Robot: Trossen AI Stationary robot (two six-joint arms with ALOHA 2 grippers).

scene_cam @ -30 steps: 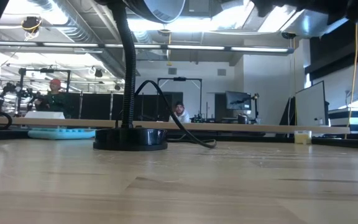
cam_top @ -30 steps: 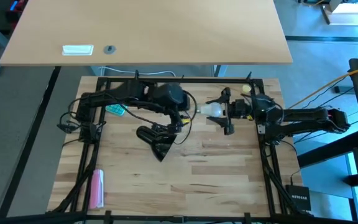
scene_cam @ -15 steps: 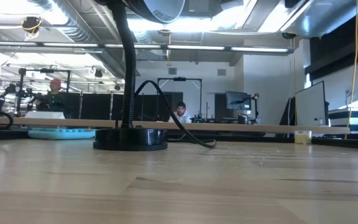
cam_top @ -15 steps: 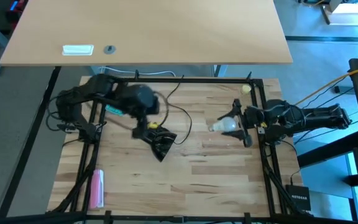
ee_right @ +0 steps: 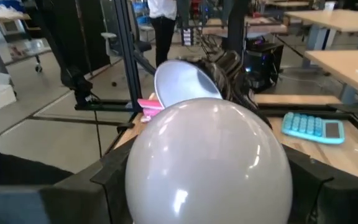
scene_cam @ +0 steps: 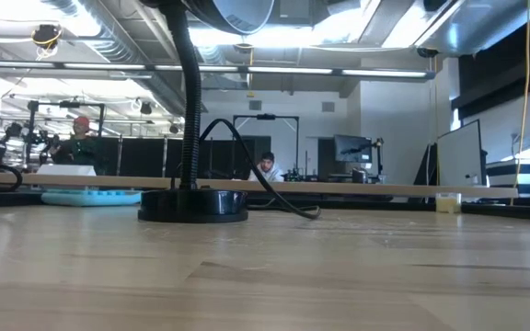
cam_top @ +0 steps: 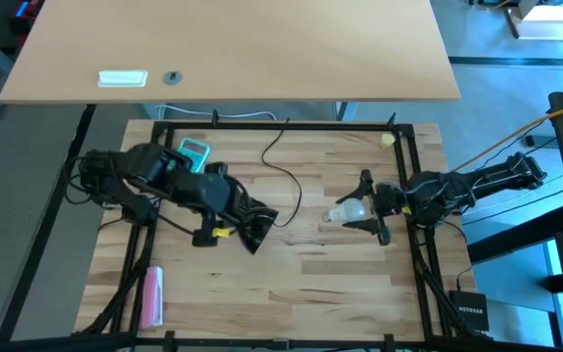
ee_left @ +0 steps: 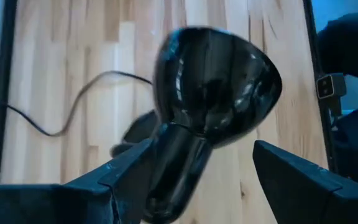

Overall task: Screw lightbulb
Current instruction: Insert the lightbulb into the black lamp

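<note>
The right end effector [cam_top: 365, 209] sits at about 3 o'clock on the bench [cam_top: 301, 284], its fingers spread wide around the bulb [cam_top: 350, 206] and closed on it; the bulb is held off the wood, its screw base pointing toward the bench's centre. In the right wrist view the bulb [ee_right: 209, 163] fills the space between both dark fingers, and past it the white inside of the lamp shade [ee_right: 185, 79] faces it. The lamp [cam_top: 255, 228] stands just left of centre, its black shade tilted; the bulb and the shade are apart, with bare wood between them. The left end effector [cam_top: 225, 210] is at about 9 o'clock from centre, right beside the shade. In the left wrist view its fingers [ee_left: 124, 171] stand parted on either side of the lamp's neck below the shade [ee_left: 216, 81]; whether they press on the neck cannot be told. The lamp's cord [cam_top: 286, 171] runs from the lamp up toward 12 o'clock. A teal calculator [cam_top: 194, 152] lies at about 10 o'clock, a pink item [cam_top: 151, 296] at about 7 o'clock near the edge, and a small yellow ball [cam_top: 388, 140] at about 1 o'clock. In the low view the lamp's round base [scene_cam: 192, 204] rests flat on the bench, with the neck rising from it.
</note>
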